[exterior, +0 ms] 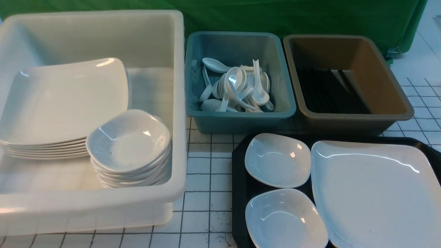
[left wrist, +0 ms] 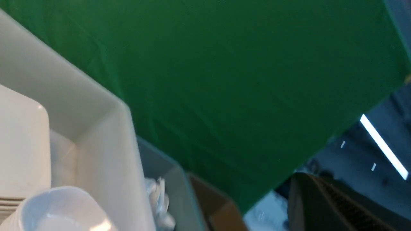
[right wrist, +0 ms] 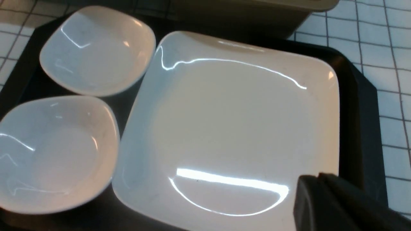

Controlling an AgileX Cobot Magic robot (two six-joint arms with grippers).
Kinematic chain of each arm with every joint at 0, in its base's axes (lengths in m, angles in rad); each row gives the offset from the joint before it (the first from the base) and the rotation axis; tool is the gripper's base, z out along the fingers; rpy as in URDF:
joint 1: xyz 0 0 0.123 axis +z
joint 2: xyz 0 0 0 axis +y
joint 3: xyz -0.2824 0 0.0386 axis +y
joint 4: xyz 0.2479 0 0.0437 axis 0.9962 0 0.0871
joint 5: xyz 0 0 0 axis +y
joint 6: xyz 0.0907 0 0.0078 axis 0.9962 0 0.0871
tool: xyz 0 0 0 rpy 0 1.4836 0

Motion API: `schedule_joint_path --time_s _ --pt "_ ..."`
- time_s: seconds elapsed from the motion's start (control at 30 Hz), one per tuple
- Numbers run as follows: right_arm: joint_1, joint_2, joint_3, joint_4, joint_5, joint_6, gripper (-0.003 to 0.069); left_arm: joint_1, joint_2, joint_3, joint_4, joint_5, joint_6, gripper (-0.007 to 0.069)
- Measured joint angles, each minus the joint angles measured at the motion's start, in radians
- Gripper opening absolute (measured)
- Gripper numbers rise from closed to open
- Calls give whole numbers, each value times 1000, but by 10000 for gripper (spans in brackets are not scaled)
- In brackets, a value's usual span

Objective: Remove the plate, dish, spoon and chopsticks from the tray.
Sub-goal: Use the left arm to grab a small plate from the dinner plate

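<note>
The black tray lies at the front right. On it sit the large white plate and two small white dishes, one further back and one nearer. No spoon or chopsticks show on the tray. White spoons lie in the teal bin and black chopsticks lie in the brown bin. Neither gripper appears in the front view. My right gripper is shut and empty, hovering over a corner of the plate. My left gripper is shut and empty, pointing up toward the green cloth.
A big white tub at the left holds a stack of large plates and a stack of small dishes. The teal bin and brown bin stand behind the tray. Green cloth hangs at the back.
</note>
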State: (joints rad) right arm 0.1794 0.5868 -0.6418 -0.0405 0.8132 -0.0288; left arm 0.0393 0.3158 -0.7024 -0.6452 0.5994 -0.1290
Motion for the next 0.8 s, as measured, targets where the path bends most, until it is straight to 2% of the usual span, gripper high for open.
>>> schedule_joint_path --time_s 0.17,0.2,0.23,0.3,0.37,0.47,0.53,0.63,0.8 --pt "0 0 0 1 -15 0 25 0 383 -302 1 457 335 21" --pt "0 0 0 2 -15 0 25 0 400 -312 0 472 347 21" --pt "0 0 0 3 -17 0 29 0 544 -394 -17 558 445 21" --pt "0 0 0 4 -18 0 34 0 698 -461 -75 588 572 21" --pt "0 0 0 5 -19 0 36 0 805 -488 -140 589 618 21" --pt "0 0 0 6 -19 0 41 -7 910 -498 -260 600 646 21" --pt "0 0 0 7 -19 0 48 -62 978 -502 -287 602 651 21" --pt "0 0 0 7 -19 0 50 -138 1015 -519 -252 589 625 21" --pt "0 0 0 7 -19 0 51 -393 1122 -633 -27 554 432 21"
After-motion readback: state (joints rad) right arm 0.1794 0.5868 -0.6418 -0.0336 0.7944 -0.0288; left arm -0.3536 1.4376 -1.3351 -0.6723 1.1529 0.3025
